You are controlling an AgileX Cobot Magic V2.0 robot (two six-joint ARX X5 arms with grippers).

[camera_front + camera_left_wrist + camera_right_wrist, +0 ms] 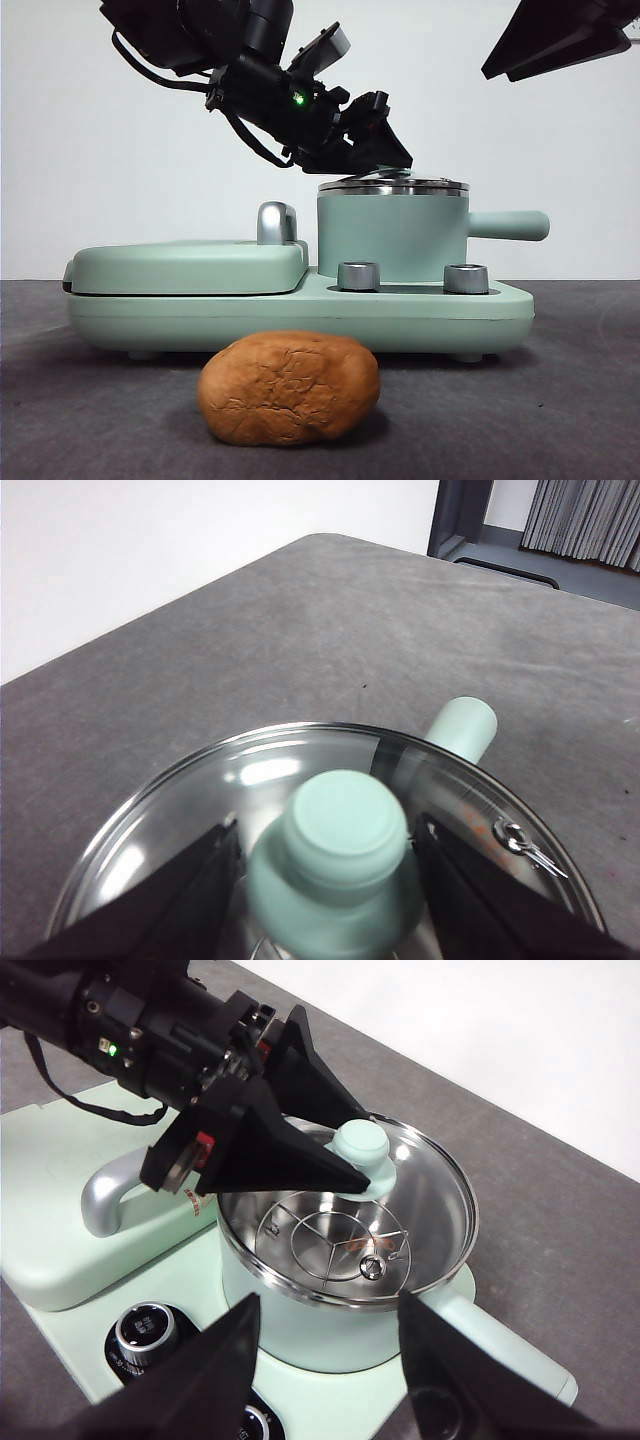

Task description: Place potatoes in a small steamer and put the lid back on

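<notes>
The brown potato point(288, 388) lies on the grey table in front of the appliance. Behind it the mint-green small steamer point(392, 238) stands on its base, side handle point(510, 225) pointing right. The glass lid point(430, 1190) rests at the pot's rim, perhaps slightly tilted, and a wire rack shows through it. My left gripper point(380, 150) reaches down from the upper left and is still part open around the lid's green knob point(340, 850), one jaw on each side. My right gripper point(330, 1305) hovers open above the pot's near side, holding nothing.
A flat green grill cover point(190, 268) with a steel handle point(277, 222) sits left of the pot on the same base. Two steel dials point(358, 276) point(466, 278) stand at the base's front. The right arm point(560, 35) shows dark at the top right corner.
</notes>
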